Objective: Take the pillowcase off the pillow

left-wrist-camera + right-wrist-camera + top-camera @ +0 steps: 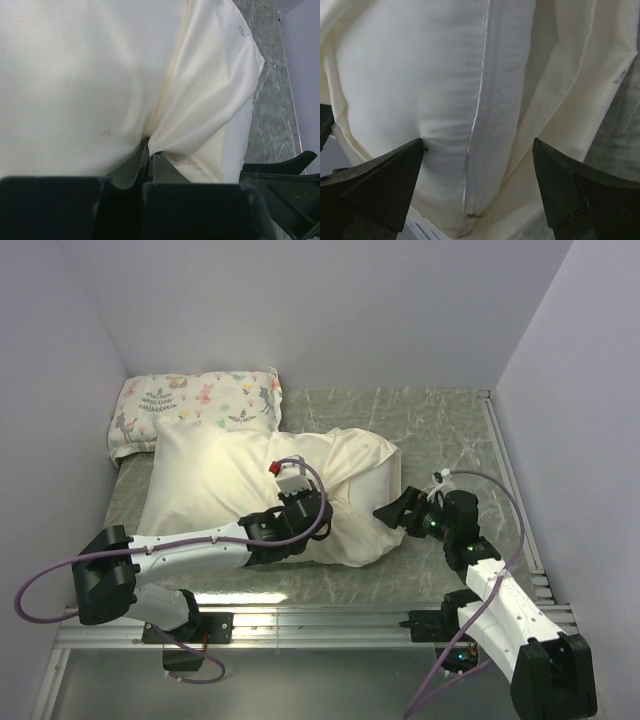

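Observation:
The cream pillowcase point(215, 475) covers the white pillow across the middle of the table. My left gripper point(290, 525) lies on its near right part and is shut on a pinched fold of the pillowcase point(200, 100). My right gripper point(392, 512) is open at the case's open right end. In the right wrist view the bare white pillow point(445, 90) with its zip seam bulges between my spread fingers point(385, 180), and the pillowcase point(570, 85) is folded back around it. A strip of white pillow point(237, 145) also shows in the left wrist view.
A small pillow printed with animals and leaves point(195, 405) lies at the back left, touching the big pillow. Purple walls close the left, back and right. The grey marbled table top point(440, 430) shows at the right and along the near edge.

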